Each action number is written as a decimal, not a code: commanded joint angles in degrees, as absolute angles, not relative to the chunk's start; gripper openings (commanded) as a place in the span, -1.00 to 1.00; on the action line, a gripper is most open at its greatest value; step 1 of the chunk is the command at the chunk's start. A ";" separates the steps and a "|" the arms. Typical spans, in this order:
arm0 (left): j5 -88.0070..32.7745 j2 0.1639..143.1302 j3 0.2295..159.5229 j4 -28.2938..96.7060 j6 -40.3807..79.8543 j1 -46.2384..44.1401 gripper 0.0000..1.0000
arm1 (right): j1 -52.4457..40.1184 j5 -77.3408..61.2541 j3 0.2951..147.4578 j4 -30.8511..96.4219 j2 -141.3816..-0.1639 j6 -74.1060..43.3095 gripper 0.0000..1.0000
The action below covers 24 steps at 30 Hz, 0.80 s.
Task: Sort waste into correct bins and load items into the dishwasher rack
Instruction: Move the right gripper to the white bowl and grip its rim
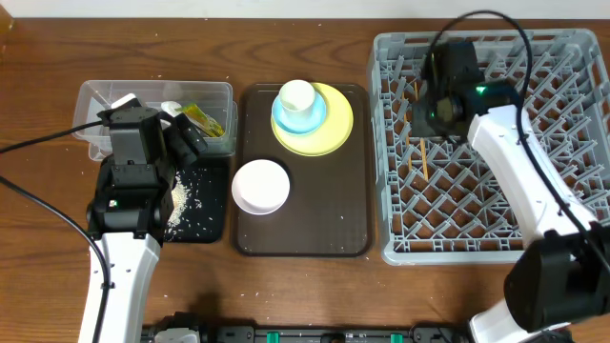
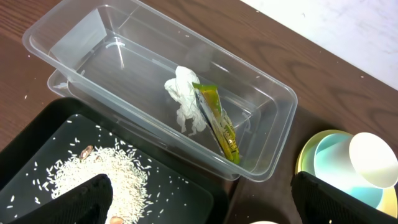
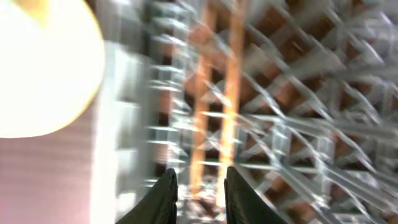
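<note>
Over at the dishwasher rack [image 1: 496, 250], the two wooden chopsticks [image 1: 419, 143] lay among the pegs. The right end effector [image 3: 199, 186] hovered just above them, its fingers narrowly parted and gripping nothing, as far as the blurred wrist view showed. The crumpled tissue [image 2: 183, 99] and snack wrapper [image 2: 217, 121] sat in the clear tub [image 2: 93, 37], and rice crumbs [image 2: 106, 171] were spread on the black tray [image 2: 37, 130]. The left end effector [image 2: 211, 208] hung wide open and empty above both bins. The waste looked sorted and the chopsticks loaded. The white bowl [image 1: 260, 186], yellow plate [image 1: 329, 133], blue dish [image 1: 310, 119] and cup [image 1: 296, 95], all on the brown serving tray [image 1: 315, 219], were not yet racked.
</note>
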<state>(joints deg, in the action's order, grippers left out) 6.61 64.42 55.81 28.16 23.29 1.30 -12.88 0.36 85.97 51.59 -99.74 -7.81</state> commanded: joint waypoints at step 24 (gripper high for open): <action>7.14 64.40 56.53 28.23 22.55 1.48 0.89 | -45.60 -14.85 82.59 42.68 -100.73 12.12 -0.22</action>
<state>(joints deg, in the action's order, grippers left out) 6.61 64.42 55.81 28.14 23.29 1.30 -43.81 -14.63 84.86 44.27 -98.54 8.47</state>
